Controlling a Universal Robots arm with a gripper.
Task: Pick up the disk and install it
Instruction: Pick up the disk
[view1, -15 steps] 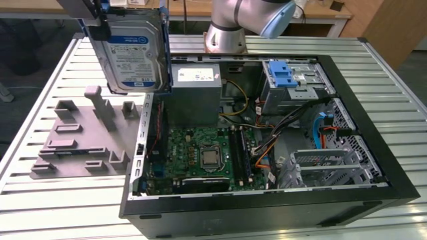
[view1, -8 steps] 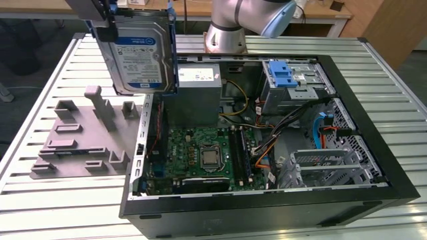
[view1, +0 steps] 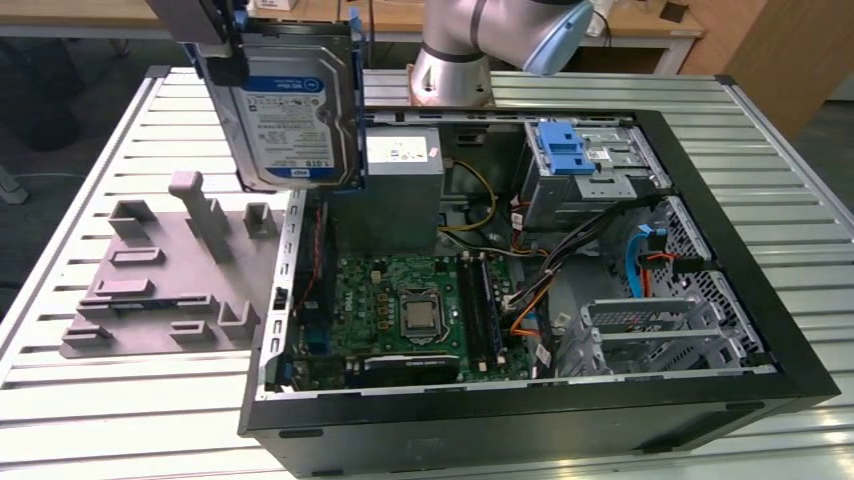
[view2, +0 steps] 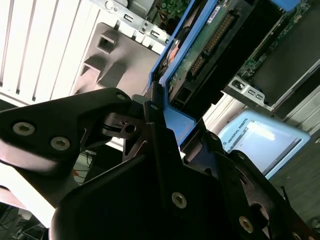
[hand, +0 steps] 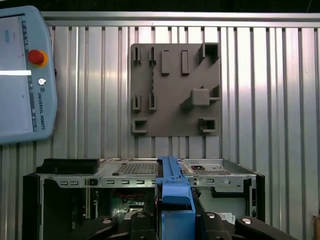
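The disk (view1: 287, 100) is a silver hard drive with a white-and-blue label in a blue carrier frame. It hangs on edge in the air at the exterior view's upper left, above the left wall of the open computer case (view1: 747, 300). My gripper (view1: 227, 62) is shut on its upper end. In the second wrist view my gripper (view2: 172, 120) clamps the blue frame of the disk (view2: 200, 55), whose circuit-board side shows. In the first wrist view the disk (hand: 175, 197) appears edge-on, with my gripper (hand: 175, 222) around it and the case (hand: 65, 182) below.
A grey fixture plate (view1: 160, 270) with raised blocks lies on the slatted table (view1: 120, 400), left of the case. Inside the case are a grey power-supply box (view1: 400, 180), a blue latch on a metal cage (view1: 581, 150), the motherboard (view1: 400, 310) and cables. A teach pendant (hand: 22, 75) rests nearby.
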